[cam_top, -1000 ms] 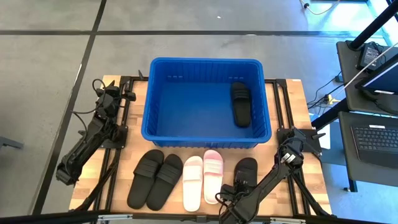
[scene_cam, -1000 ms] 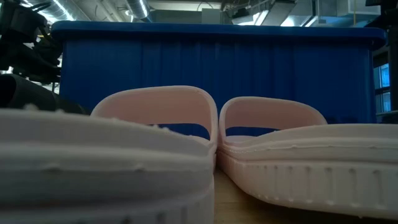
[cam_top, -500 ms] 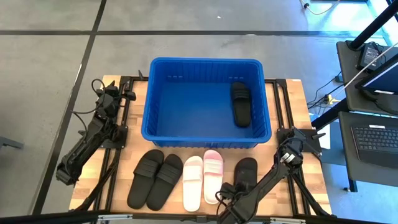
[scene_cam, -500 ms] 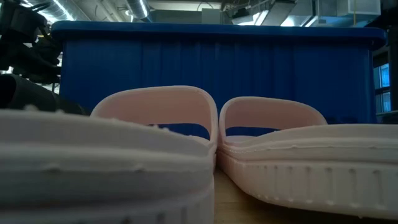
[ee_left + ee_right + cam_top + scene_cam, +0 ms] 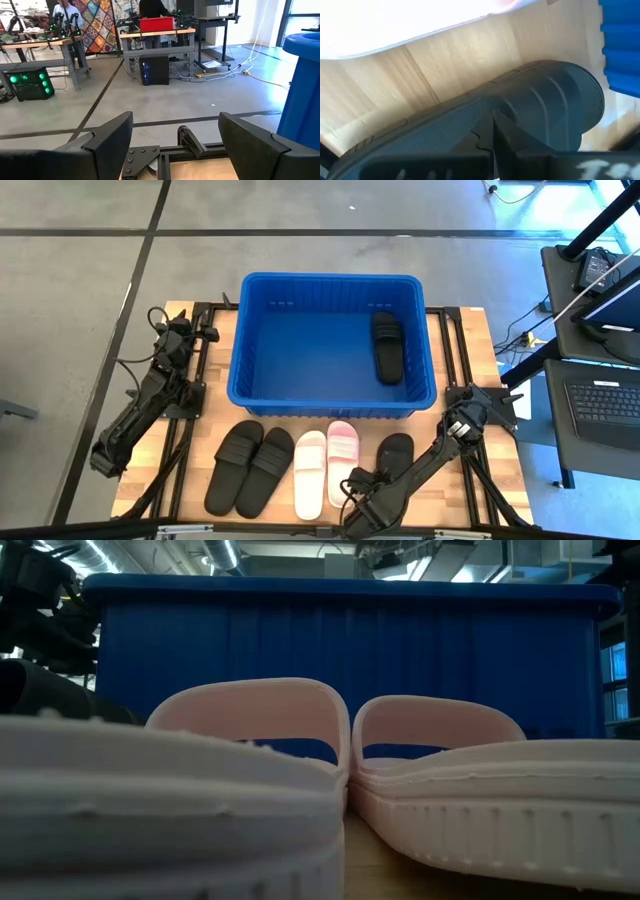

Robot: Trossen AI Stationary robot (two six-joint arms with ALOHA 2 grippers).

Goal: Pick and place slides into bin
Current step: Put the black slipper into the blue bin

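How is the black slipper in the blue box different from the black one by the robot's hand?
The black slide in the bin lies inside the blue bin; the lone black slide on the table lies on the wood in front of it. Nothing touches the binned one, while the right gripper is shut, empty, over the table one's middle. The binned one looks complete from above; the table one is partly hidden by the arm. Both are black with one wide strap.

One black slide [image 5: 387, 348] in blue bin [image 5: 254, 386], five slides [image 5: 310, 473] before it
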